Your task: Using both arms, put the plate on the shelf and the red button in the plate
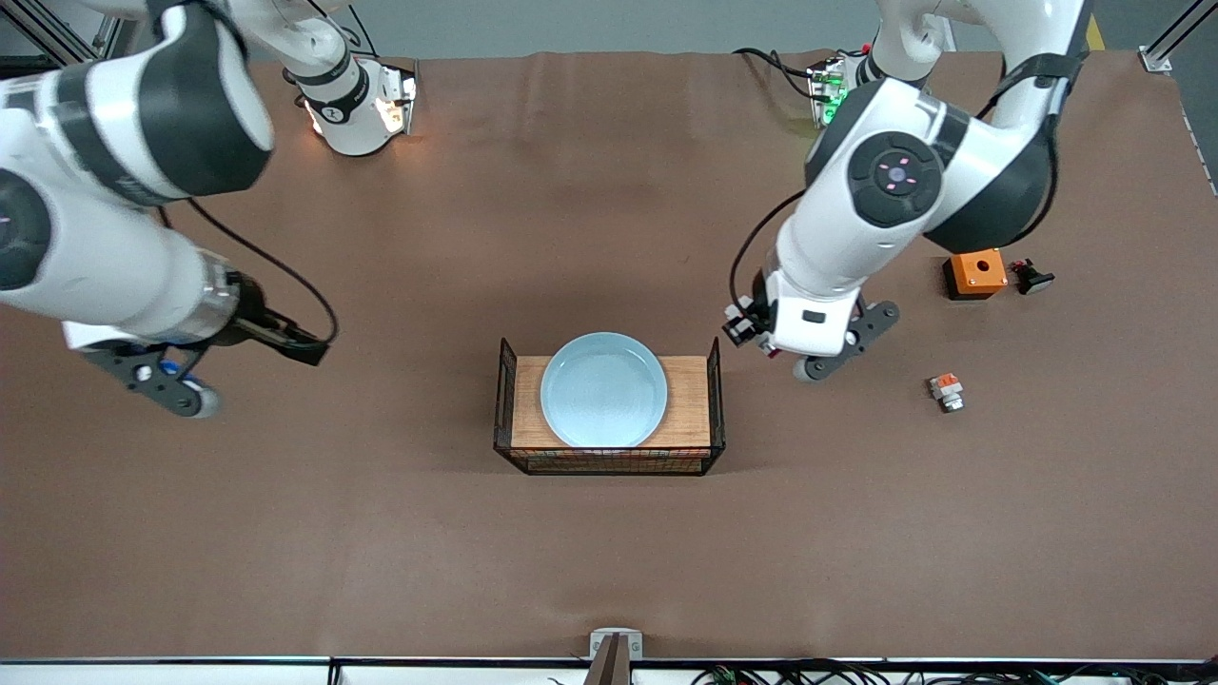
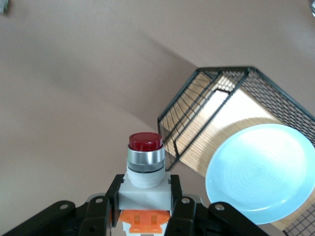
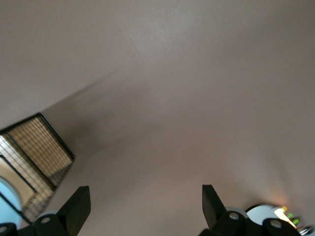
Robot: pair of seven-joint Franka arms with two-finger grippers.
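Two grippers: both are hanging over bare brown table covering, one at each end of the basket.
Left gripper [image 2: 145,209]: black fingers are pinching the red button's [image 2: 144,167] white square body, beside the basket end toward the left arm.
Red button: glossy dark red round cap is sitting on a ribbed silvery collar, orange block below.
Right gripper [image 3: 142,206]: fingers are standing spread wide, holding nothing, over the table toward the right arm's end.
Plate [image 1: 603,389]: round, smooth, pale blue, low-rimmed, is lying in the basket.
Basket [image 1: 714,400]: black wire mesh walls are enclosing a wooden solid floor.
Orange box [image 1: 973,274]: square, is sitting toward the left arm's end.
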